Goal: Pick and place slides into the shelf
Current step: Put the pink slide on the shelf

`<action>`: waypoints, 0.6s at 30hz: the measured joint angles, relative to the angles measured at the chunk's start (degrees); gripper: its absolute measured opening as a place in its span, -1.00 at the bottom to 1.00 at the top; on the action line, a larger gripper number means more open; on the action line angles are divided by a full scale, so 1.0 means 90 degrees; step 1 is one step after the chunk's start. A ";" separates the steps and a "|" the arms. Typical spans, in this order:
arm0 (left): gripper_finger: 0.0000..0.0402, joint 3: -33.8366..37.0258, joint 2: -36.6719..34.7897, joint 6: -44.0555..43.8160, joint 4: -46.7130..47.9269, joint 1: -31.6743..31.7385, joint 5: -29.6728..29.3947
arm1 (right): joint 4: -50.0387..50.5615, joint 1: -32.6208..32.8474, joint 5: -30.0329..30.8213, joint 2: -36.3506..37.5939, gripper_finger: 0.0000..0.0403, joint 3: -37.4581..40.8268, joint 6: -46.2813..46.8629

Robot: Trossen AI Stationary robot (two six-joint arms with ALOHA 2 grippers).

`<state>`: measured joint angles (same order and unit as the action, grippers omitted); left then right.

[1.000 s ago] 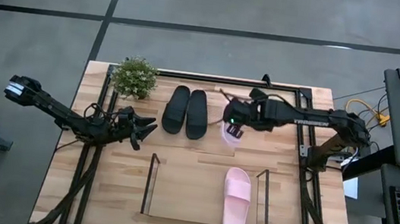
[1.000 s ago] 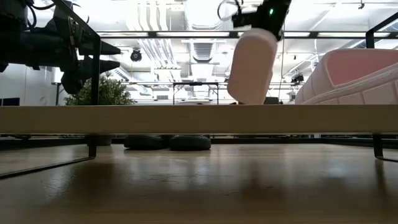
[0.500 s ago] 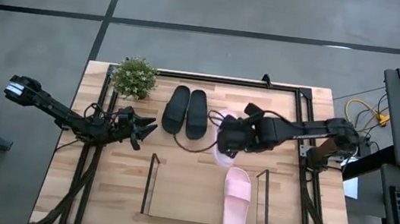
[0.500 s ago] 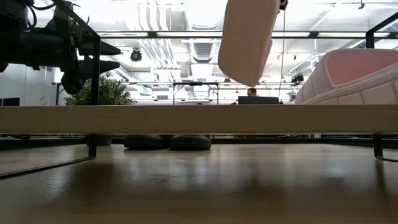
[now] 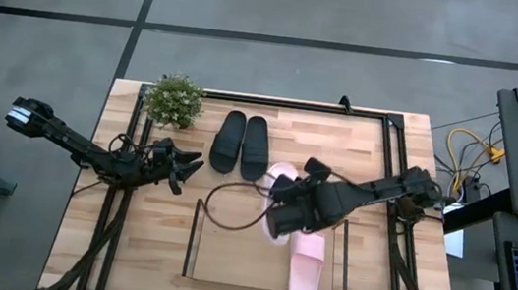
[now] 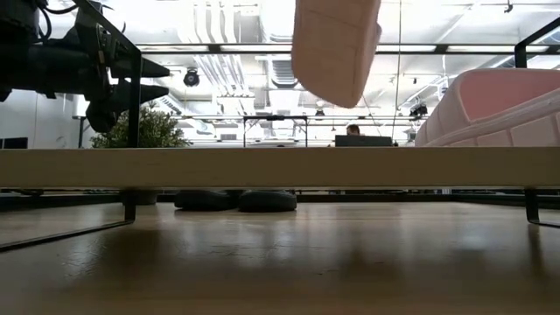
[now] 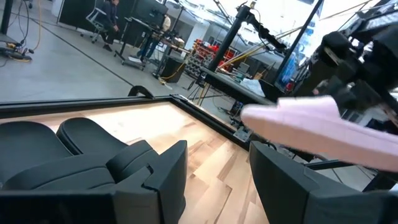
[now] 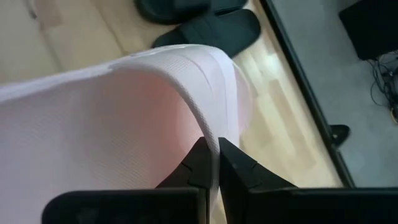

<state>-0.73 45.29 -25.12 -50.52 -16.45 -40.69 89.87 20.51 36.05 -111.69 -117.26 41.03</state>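
1. High view: the right end effector [image 5: 282, 217] hangs over the shelf [image 5: 225, 260] with the second pink slide [image 5: 279, 179] clamped in it, just beside the first pink slide [image 5: 306, 266], which already lies toward the right end of the board. The black pair [image 5: 242, 145] sits on the table [image 5: 387, 151] near the potted plant [image 5: 174, 100], well apart from the shelf. The left end effector [image 5: 182, 168] waits over the table's left side, holding nothing.

2. Low view: the carried pink slide [image 6: 335, 48] hangs in the air, tilted, clear above the shelf edge [image 6: 262, 168]. The shelved pink slide [image 6: 490, 109] shows at the right, the black soles [image 6: 236, 200] in the gap under the board.

3. Left wrist view: that arm's fingers [image 7: 155, 174] stand partly apart with only air between them. Black slides [image 7: 56, 140] in front, pink one [image 7: 311, 124] aloft beyond.

4. Right wrist view: the two dark fingers [image 8: 233, 168] are pinched tight on the thin rim of the pink strap [image 8: 208, 93]. My read: these slides look like light foam, soft and bendy, so the strap edge is the natural handle. A grip that narrow lets the shoe swing, though, so set it down gently.
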 joint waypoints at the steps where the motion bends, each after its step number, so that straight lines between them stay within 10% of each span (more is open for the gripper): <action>1: -0.20 0.0000 -0.0001 0.0000 -0.0001 0.0000 0.0000 | 0.0021 0.0067 -0.0004 -0.0112 -0.96 -0.0067 0.0039; 18: -0.20 0.0000 0.0006 0.0002 0.0000 0.0001 0.0012 | 0.0008 0.0932 -0.0053 -0.1366 -0.96 -0.0347 0.0600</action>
<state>-0.73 45.34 -25.10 -50.52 -16.45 -40.58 89.95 28.90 35.58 -123.98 -120.38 46.44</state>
